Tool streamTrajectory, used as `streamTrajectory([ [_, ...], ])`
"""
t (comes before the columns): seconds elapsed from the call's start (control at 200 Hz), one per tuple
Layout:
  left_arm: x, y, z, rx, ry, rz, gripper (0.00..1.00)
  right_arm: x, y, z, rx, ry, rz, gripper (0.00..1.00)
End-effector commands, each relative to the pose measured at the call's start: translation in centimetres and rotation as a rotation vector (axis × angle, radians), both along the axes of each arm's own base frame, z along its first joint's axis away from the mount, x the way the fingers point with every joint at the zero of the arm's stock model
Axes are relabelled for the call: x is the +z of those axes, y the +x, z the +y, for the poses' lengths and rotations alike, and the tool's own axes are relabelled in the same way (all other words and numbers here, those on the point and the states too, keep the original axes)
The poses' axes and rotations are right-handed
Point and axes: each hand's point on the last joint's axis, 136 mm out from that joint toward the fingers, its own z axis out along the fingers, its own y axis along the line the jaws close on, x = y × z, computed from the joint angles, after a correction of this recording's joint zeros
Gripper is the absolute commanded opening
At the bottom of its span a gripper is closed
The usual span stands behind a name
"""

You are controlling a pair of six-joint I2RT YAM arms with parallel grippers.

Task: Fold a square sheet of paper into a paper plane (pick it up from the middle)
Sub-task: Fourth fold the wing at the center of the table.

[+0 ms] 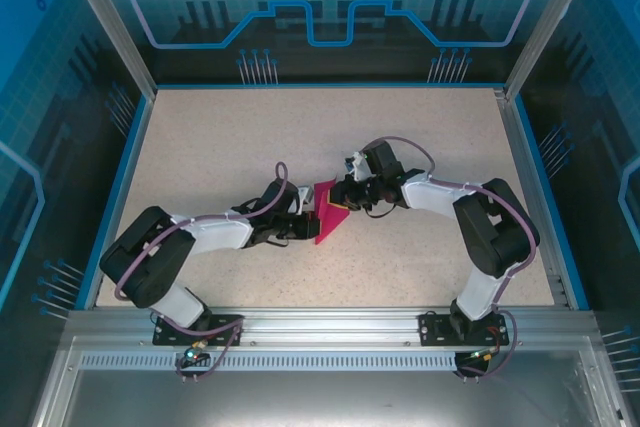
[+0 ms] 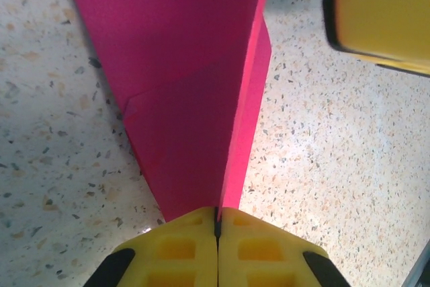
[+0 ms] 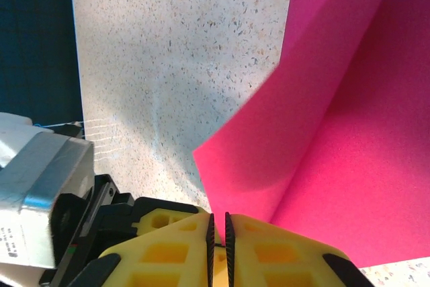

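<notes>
One folded magenta paper [image 1: 331, 213] sits near the centre of the tabletop [image 1: 220, 137], between two grippers. In the top view both cover its ends, so the fold shape is hard to read. Left gripper [image 1: 306, 224] fingers [image 2: 178, 247] are clenched on the paper's pointed tip; the far end is cut off. Right gripper [image 1: 347, 194] fingers [image 3: 269, 250] are nearly together with a thin slit. The paper runs behind them, so I cannot tell if it is grasped.

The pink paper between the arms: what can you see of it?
The pink paper is thin, matte, magenta, folded into a narrow wedge with a centre crease and a diagonal flap edge. Above the table, the left gripper is shut on its narrow end; farther out its halves spread in a V. The right gripper sits close, apparently not gripping it.
</notes>
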Motion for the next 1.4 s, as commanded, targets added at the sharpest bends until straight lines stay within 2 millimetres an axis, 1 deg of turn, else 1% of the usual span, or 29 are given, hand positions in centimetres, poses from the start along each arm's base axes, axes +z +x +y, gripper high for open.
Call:
streamTrajectory([
  [0.0,-0.6,-0.2,0.0,0.007,-0.031,0.046,0.06,-0.4,-0.6,0.7,0.034,0.004,0.018,0.15],
  [0.33,-1.9,-0.3,0.5,0.051,-0.057,0.117,0.05,-1.5,0.1,1.5,0.032,0.006,0.044,0.14],
  [0.465,-2.8,-0.3,0.6,0.063,-0.067,0.17,0.04,-1.7,0.2,2.0,0.043,0.005,0.047,0.14],
  [0.615,-2.9,0.0,1.1,0.095,-0.098,0.192,0.04,-2.4,0.6,2.1,0.031,-0.004,0.062,0.14],
  [0.715,-2.6,0.1,1.0,0.105,-0.126,0.192,0.04,-2.4,0.7,2.4,0.039,0.006,0.066,0.13],
  [0.785,-2.5,0.1,1.1,0.11,-0.134,0.194,0.04,-2.6,0.8,2.2,0.03,-0.004,0.068,0.13],
  [1.0,-2.0,0.3,1.4,0.141,-0.171,0.208,0.04,-2.1,1.1,2.1,0.028,0.0,0.056,0.13],
  [1.115,-2.4,0.0,1.7,0.159,-0.168,0.229,0.05,-2.1,1.1,2.5,0.047,0.014,0.063,0.13],
  [1.28,-2.9,0.1,1.8,0.181,-0.162,0.262,0.05,-2.3,1.2,3.1,0.059,0.023,0.072,0.13],
  [1.396,-3.3,0.0,2.2,0.22,-0.157,0.287,0.04,-3.0,1.7,3.0,0.044,0.011,0.082,0.13],
])
